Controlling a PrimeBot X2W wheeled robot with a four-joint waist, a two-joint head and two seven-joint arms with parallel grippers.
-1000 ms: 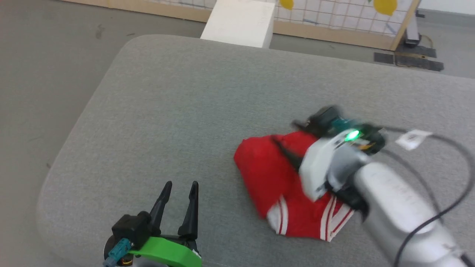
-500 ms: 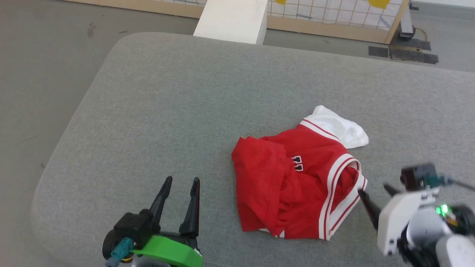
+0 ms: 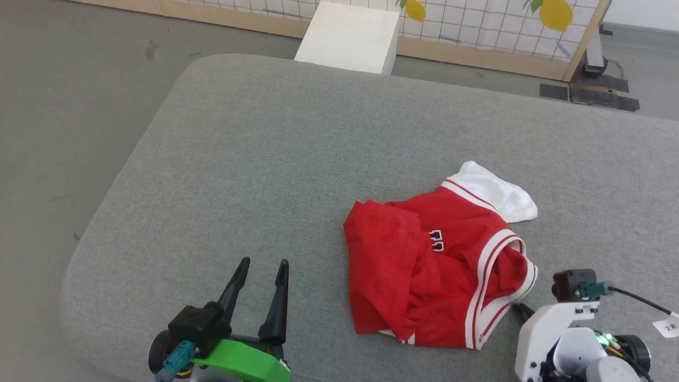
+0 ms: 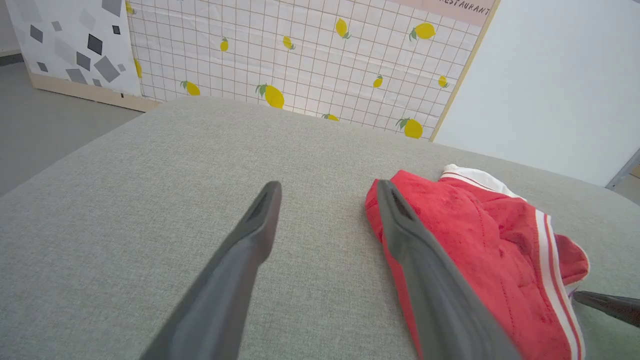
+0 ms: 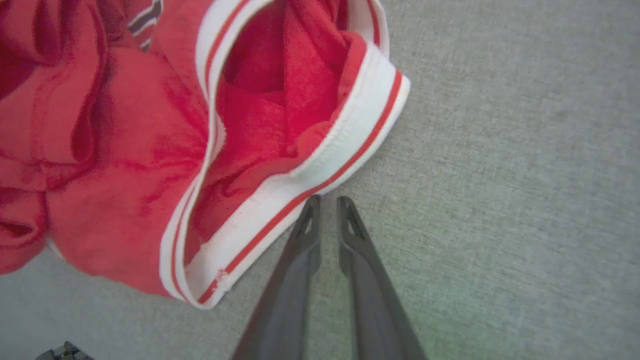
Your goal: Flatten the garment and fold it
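Head view, and the big change: a second ago the right arm lay across the garment, half a second ago it was pulling clear, and now the right gripper sits back at the lower right, off the cloth. The camera has shifted a touch too; the garment's crumpled shape looks the same as half a second ago. It lies bunched on the grey padded surface, right of centre, resting free with neither claw on it.

Right wrist view: the two fingers are drawn almost together with nothing between them, tips just beside the white red-striped band. Whether they touch it, I cannot tell.

Left gripper at the lower left, fingers spread apart and empty, garment just off to its right.

The count: one garment, one white sleeve poking out at its far side, two grippers, one white block beyond the surface, one lemon-print screen behind
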